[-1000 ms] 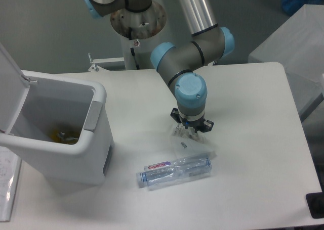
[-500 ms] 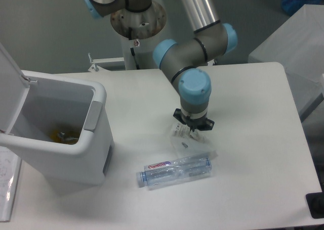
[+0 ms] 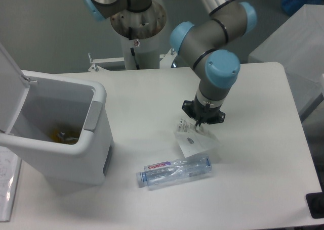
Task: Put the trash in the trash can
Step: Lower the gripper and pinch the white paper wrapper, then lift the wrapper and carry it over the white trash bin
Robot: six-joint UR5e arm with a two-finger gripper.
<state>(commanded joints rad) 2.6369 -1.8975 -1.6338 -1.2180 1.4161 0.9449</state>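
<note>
The clear plastic bottle (image 3: 174,171) with its red-and-white label lies on its side near the table's front edge. Just above it, the crumpled clear wrapper (image 3: 193,139) with a white printed label hangs from my gripper (image 3: 199,125), which points straight down and is shut on the wrapper's top edge. The wrapper's lower part looks to be just over the bottle's right end. The white trash can (image 3: 99,97) stands at the left with its lid swung open. Something yellowish lies at its bottom.
The arm's base column (image 3: 136,23) rises behind the table's middle. A grey box (image 3: 293,43) stands beyond the right edge. A dark object (image 3: 316,204) sits at the front right corner. A paper sheet (image 3: 7,189) lies left of the bin.
The arm has swung right and risen a little, and the wrapper has shifted right with the gripper. The bottle and the bin have not moved.
</note>
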